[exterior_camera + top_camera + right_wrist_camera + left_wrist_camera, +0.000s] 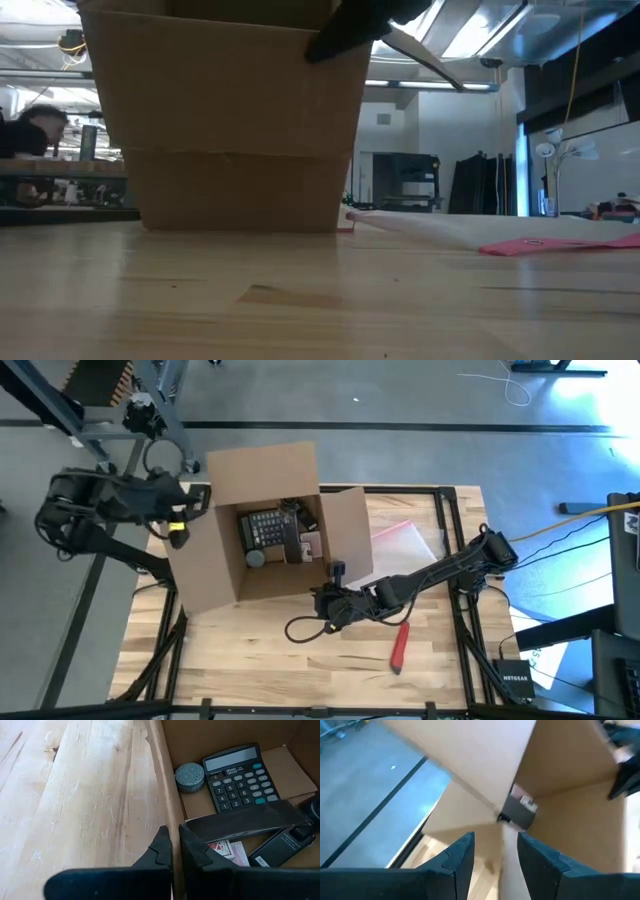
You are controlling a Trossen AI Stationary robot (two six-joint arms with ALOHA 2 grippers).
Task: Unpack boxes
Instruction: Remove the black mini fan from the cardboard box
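- The plain brown corrugated cardboard box (pixel 262 525) stands open on the pale wooden table (pixel 250 660), at its far left part, and both arms are at it.
- The right gripper (pixel 175 851) has its fingers pressed together on the box's near wall, pinching the thin cardboard edge between them.
- Just beyond those fingertips, inside the box, lie a dark desk calculator (pixel 241 779), a round grey speckled puck (pixel 189 776) beside it, a long black stapler (pixel 245 822) and some small printed cards (pixel 227 851).
- The left gripper (pixel 495 852) sits at the box's left flap, its fingers apart with the flap's edge running between them; whether they already squeeze the cardboard I cannot tell.
- To do this step well, I judge the right pinch should hold the wall steady while the left arm settles its grip on the flap, so that the box neither slides nor tips.
- Well away from both grippers, on the table's right side, lie a clear plastic pouch with a pink-red zip edge (pixel 405 540) and a red pen-like tool (pixel 399 644).
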